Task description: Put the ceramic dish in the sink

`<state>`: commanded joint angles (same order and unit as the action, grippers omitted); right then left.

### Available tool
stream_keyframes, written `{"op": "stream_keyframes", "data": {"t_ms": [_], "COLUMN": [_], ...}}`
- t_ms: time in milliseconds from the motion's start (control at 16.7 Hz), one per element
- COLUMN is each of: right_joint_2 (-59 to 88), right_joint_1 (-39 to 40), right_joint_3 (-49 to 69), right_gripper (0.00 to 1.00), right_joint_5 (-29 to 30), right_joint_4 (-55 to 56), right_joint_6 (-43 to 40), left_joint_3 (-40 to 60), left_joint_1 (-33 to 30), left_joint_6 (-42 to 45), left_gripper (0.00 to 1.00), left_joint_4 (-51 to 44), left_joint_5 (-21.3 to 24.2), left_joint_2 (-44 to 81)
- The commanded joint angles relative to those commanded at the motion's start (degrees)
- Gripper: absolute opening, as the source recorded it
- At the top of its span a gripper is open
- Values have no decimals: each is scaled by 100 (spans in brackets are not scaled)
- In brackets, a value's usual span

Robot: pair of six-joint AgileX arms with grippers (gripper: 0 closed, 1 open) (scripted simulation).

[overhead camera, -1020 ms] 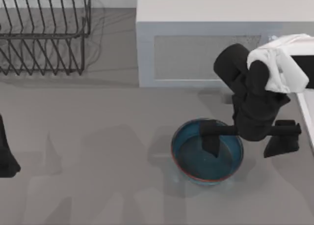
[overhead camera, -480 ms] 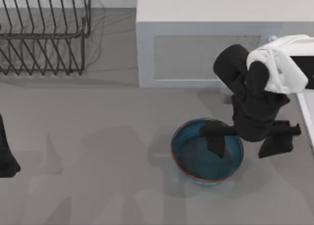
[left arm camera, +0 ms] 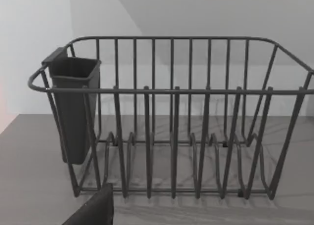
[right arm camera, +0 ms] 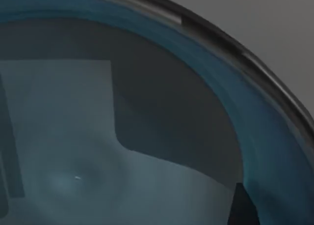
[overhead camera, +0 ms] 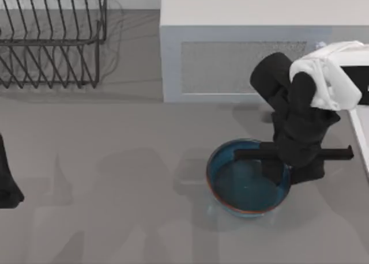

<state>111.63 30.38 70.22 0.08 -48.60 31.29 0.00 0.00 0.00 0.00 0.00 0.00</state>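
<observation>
On the grey table [overhead camera: 115, 189], in front of the microwave [overhead camera: 242, 45], the ceramic dish [overhead camera: 242, 183] is seen, its right rim straddled by the right gripper [overhead camera: 291, 173]. Whether it is clamped cannot be told. The dish is judged stiff, glossy, slippery and breakable; the rim should be gripped.

A rendered kitchen is showing here: a dark wire dish rack [overhead camera: 52, 36] with plate slots and a clipped-on cutlery cup [left arm camera: 73, 107] is standing on a grey counter [overhead camera: 115, 177] against a pale wall. A white microwave [overhead camera: 253, 45] is sitting at the back, and a blue bowl [overhead camera: 242, 183] is lying just before it.
</observation>
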Motion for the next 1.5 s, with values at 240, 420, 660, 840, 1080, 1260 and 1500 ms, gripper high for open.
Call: {"op": "stream_keyframes", "data": {"t_ms": [240,420,660,840,1080,1260,1500], "right_joint_2": [0,0,-12,-82,-320,-524,-643], "right_joint_1": [0,0,2,10,-4,-22,-36], "right_joint_3": [0,0,90,632,1688,2385,2665], "right_gripper": [0,0,0,0,0,0,0], "right_joint_5": [0,0,3,3,1,0,0], "right_joint_4": [0,0,-95,-684,-2180,-3012,-3299], "right_joint_6": [0,0,-1,4,-5,-23,-40], "left_joint_3": [0,0,0,0,0,0,0], "left_joint_1": [0,0,0,0,0,0,0], "left_joint_6": [0,0,0,0,0,0,0], "left_gripper": [100,100,100,100,100,100,100], "left_joint_4": [0,0,0,0,0,0,0], "left_joint_5": [0,0,0,0,0,0,0], "left_joint_2": [0,0,0,0,0,0,0]}}
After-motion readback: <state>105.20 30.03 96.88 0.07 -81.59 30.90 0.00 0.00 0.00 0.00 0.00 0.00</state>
